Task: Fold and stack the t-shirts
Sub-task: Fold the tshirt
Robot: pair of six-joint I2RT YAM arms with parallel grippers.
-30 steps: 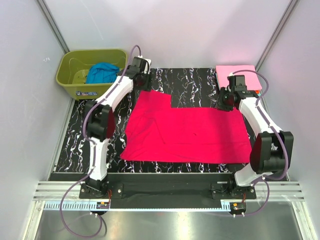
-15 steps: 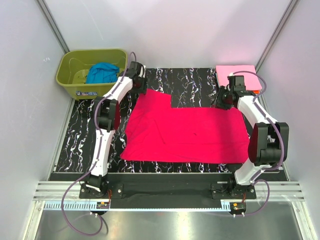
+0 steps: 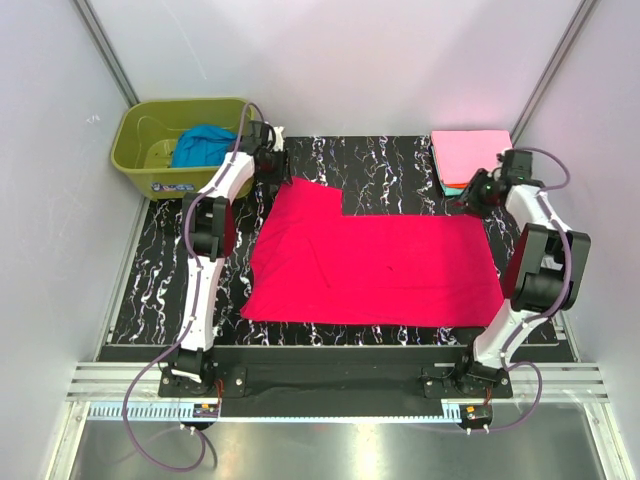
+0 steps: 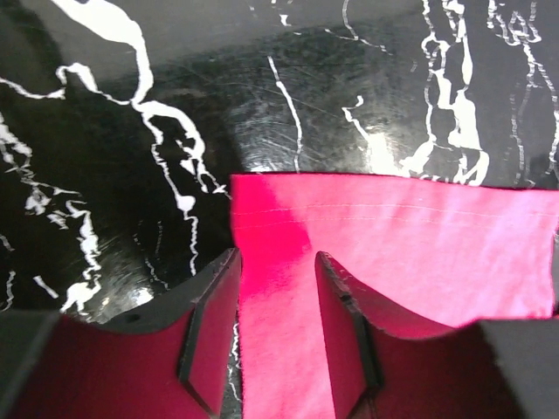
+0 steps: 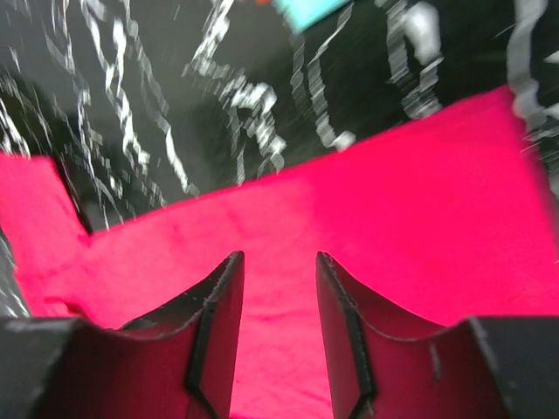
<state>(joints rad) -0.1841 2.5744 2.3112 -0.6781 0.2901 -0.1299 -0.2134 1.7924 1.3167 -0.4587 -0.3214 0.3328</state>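
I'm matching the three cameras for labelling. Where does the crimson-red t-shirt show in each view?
Top external: the crimson-red t-shirt lies spread flat in the middle of the table.
Left wrist: one corner of it fills the lower centre and right.
Right wrist: it spans the lower half.
Shared landmark: the black, white-veined table beyond the shirt's far edge.

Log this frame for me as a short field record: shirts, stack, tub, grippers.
spread shirt: crimson-red t-shirt, flat on table
stack: light pink t-shirt on top, far right
tub: olive-green tub holds blue t-shirt
left gripper: open, over red shirt's far-left corner
right gripper: open, over its far-right edge
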